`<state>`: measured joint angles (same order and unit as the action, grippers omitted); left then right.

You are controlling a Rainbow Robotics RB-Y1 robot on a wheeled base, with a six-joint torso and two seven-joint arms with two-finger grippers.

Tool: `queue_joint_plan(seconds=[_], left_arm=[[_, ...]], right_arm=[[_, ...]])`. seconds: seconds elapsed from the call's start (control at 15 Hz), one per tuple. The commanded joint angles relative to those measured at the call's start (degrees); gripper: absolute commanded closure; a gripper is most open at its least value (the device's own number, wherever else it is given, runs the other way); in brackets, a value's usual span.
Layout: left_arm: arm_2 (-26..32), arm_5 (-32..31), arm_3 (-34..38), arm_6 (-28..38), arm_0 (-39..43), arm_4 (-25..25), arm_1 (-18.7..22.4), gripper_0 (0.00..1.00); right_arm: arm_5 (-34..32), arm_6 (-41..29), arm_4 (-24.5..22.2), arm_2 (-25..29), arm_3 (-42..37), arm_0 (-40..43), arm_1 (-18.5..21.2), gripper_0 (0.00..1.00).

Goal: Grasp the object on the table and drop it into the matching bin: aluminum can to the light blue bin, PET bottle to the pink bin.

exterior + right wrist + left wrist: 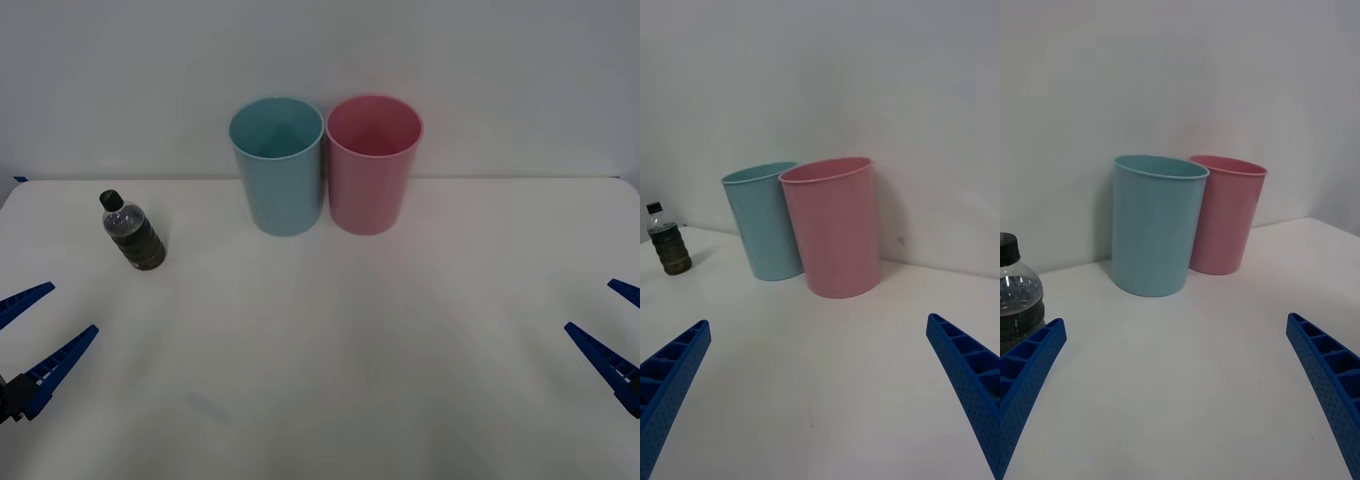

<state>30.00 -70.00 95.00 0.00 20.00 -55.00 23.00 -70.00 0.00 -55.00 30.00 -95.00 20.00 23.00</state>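
A small clear PET bottle (132,232) (668,244) (1016,300) with a black cap and dark label stands upright on the white table (330,350), at the left. The light blue bin (277,165) (764,221) (1155,223) and the pink bin (372,162) (836,225) (1225,214) stand side by side at the table's back middle. My left gripper (35,330) (1176,397) hovers open near the front left edge, a short way in front of the bottle. At the front right edge my right gripper (620,330) (816,397) is open, far from the bottle.
A plain white wall rises right behind the bins. The table's back edge runs just behind them. A wide stretch of bare tabletop lies between the two grippers and the bins.
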Motion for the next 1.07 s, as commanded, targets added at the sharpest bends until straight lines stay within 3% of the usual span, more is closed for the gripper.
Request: queue_joint_plan(seconds=[0.07,0.53,0.87,1.07], left_arm=[[0.0,0.0,0.0,0.0,0.0,0.0,0.0,0.0],[-1.5,2.7,-0.6,-1.1,1.1,1.3,-0.5,0.0],[-5.0,13.8,-0.6,-8.4,3.3,1.5,-0.6,0.0],[-6.6,19.4,-0.6,-9.2,4.3,1.5,-0.6,0.0]], right_arm=[[0.0,0.0,0.0,0.0,0.0,0.0,0.0,0.0],[0.0,0.0,0.0,0.0,0.0,0.0,0.0,0.0],[0.0,0.0,0.0,0.0,0.0,0.0,0.0,0.0],[0.0,0.0,0.0,0.0,0.0,0.0,0.0,0.0]])
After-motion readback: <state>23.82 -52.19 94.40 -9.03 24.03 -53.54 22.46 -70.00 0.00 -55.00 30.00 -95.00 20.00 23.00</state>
